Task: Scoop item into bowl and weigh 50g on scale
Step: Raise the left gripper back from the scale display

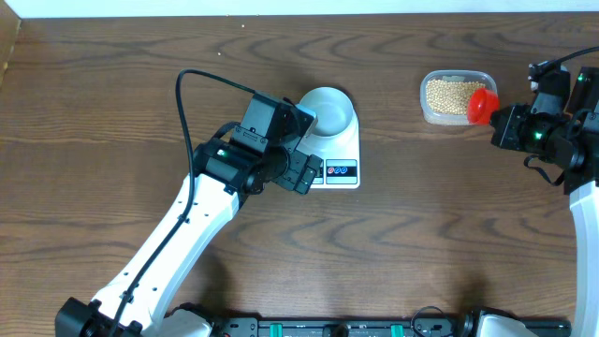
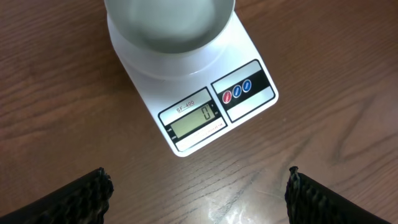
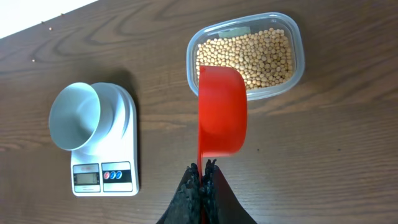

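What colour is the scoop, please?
The scoop is red; the right wrist view shows it best.

The bowl [image 1: 328, 110] is sitting on the scale [image 1: 346, 147] mid-tabletop [image 1: 112, 94]; soybeans [image 1: 447, 94] are lying in the tub [image 1: 427, 105] well to its right, the scoop [image 1: 482, 105] hanging over the tub's edge.

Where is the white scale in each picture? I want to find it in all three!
Overhead: the scale sits near the middle of the table, under the bowl.
Left wrist: it fills the top middle, its screen showing 0.
Right wrist: it is at the lower left, left of the red scoop.
Shared landmark: the pale bowl on the scale shows in all three.
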Motion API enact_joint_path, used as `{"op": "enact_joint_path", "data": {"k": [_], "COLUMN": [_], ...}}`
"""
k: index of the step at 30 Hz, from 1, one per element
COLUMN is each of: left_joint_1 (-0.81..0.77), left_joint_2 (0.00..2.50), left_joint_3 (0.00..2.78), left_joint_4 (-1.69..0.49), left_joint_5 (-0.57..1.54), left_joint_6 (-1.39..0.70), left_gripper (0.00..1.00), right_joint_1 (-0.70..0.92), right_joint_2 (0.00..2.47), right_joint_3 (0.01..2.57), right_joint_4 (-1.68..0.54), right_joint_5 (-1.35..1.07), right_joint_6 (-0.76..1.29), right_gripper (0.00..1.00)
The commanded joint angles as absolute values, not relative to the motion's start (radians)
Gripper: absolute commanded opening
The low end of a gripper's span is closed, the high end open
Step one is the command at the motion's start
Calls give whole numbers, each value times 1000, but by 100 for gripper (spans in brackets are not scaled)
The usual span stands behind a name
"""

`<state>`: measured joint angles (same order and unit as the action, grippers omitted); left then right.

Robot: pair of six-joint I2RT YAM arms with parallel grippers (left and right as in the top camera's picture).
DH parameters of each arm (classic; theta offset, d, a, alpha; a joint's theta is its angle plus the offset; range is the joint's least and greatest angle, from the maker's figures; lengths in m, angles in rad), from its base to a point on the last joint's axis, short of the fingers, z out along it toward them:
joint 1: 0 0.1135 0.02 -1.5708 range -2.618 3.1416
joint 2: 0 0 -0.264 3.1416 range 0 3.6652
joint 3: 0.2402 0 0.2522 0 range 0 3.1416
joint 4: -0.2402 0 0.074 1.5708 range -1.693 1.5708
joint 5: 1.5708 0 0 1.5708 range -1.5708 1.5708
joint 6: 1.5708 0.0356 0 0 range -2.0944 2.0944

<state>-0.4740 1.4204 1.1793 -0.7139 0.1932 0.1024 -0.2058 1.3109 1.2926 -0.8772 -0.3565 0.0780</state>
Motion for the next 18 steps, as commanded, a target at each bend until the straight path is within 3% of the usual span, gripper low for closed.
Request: {"op": "enact_joint_path", "data": {"k": [1, 18], "left_joint_1": [-470, -469], "left_joint_2": [1419, 1419], "left_joint_3": [1184, 1184], "left_joint_4": [-716, -714], "left_joint_5": [191, 119], "left_joint_6": [138, 138], "left_gripper": [91, 91], "right_joint_1": [-208, -208], "right_joint_2": [1310, 1310], "right_joint_3": [1309, 1309], "right_joint_4": [-879, -884], "right_joint_5": [-376, -376], "right_joint_6": [73, 73], "right_gripper": [1, 1]}}
